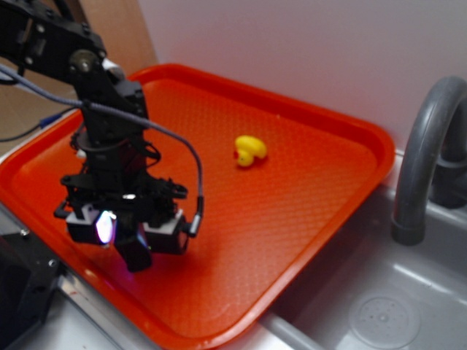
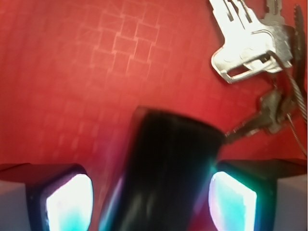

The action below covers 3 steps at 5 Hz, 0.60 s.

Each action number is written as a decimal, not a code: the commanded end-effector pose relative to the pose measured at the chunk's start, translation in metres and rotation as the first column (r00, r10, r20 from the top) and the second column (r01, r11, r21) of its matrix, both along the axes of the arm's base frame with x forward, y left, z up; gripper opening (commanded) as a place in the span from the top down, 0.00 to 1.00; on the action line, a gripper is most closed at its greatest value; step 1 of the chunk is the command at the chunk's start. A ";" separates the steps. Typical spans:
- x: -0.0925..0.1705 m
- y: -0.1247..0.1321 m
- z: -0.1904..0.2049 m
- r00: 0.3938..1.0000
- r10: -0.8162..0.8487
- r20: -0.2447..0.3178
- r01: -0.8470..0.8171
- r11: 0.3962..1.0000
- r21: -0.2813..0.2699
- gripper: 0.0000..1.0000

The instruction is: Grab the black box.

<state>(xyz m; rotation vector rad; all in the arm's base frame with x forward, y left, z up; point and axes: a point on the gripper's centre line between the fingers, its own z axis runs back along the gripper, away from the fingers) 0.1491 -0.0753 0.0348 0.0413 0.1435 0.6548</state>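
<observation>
The gripper hangs low over the red tray, near its 8 o'clock edge in the exterior view, and the black box sits between its two lit fingers. In the wrist view the box fills the lower middle, its long axis running from about 6 o'clock up toward 12, tipped slightly to the right, with one finger at 8 o'clock and the other at 4 o'clock. A sliver of red shows between the left finger and the box, so the jaws look apart or only just closing; whether the pads touch the box I cannot tell. A bunch of keys lies at 1 o'clock from the box, held together by a thin cable, just beyond the right finger. The yellow duck sits well apart, toward 1 o'clock from the gripper. The tray's raised rim is close on the near side; toward the duck the tray is open.
</observation>
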 end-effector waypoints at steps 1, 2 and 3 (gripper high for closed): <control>0.001 0.004 0.019 0.989 -0.144 0.030 0.142 0.989 0.035 1.00; 0.021 0.024 0.069 0.954 -0.285 0.092 0.288 0.958 -0.017 1.00; 0.043 0.053 0.119 0.892 -0.439 0.108 0.446 0.894 -0.047 1.00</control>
